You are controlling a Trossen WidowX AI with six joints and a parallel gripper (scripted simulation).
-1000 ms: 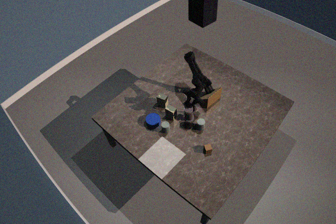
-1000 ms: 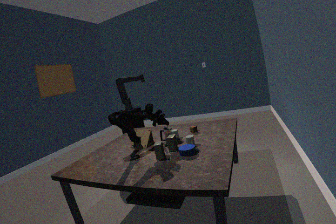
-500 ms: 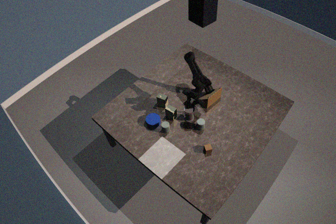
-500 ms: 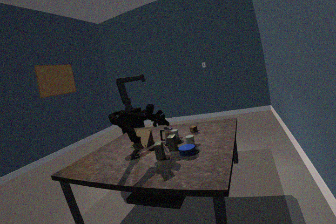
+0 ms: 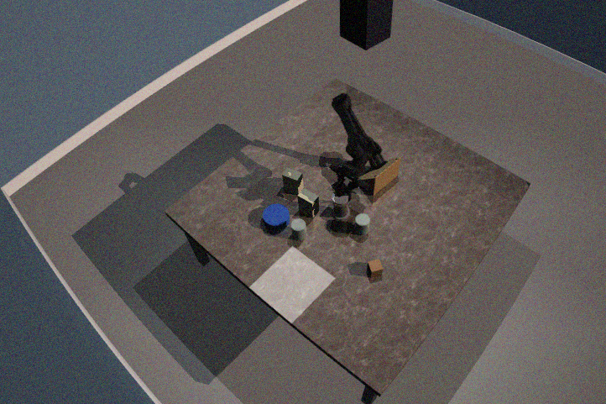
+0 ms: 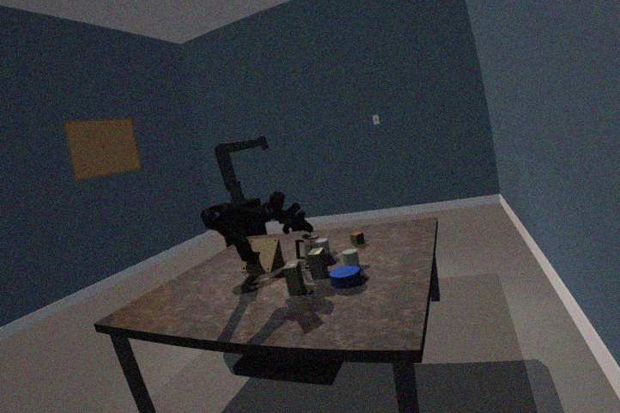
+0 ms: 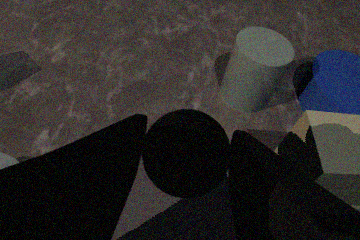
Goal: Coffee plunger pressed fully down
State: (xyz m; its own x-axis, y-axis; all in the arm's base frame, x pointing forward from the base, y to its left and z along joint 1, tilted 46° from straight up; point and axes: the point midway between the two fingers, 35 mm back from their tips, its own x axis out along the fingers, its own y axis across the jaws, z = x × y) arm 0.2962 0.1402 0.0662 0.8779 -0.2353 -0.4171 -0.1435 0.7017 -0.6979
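The coffee press [image 5: 339, 207] [image 6: 298, 249] stands upright on the table, with its dark handle on the left side in the exterior view. My gripper [image 5: 342, 190] [image 6: 310, 232] [image 7: 188, 135] is shut on the round black plunger knob [image 7: 186, 155], one finger on each side of it. The fingertips are low, just above the press's lid. Little or no plunger rod shows between the knob and the lid. The wrist view hides the press body behind the knob and fingers.
Two boxes [image 5: 292, 182] [image 6: 295, 278], a blue disc [image 5: 275, 214] [image 6: 345, 276] [image 7: 337, 82] and two pale cylinders [image 5: 362, 223] [image 5: 298, 229] stand near the press. A wooden wedge [image 5: 387, 180] [image 6: 265, 252] is close beside the arm. A wooden cube [image 5: 374, 269] and pale square [image 5: 293, 284] lie farther off.
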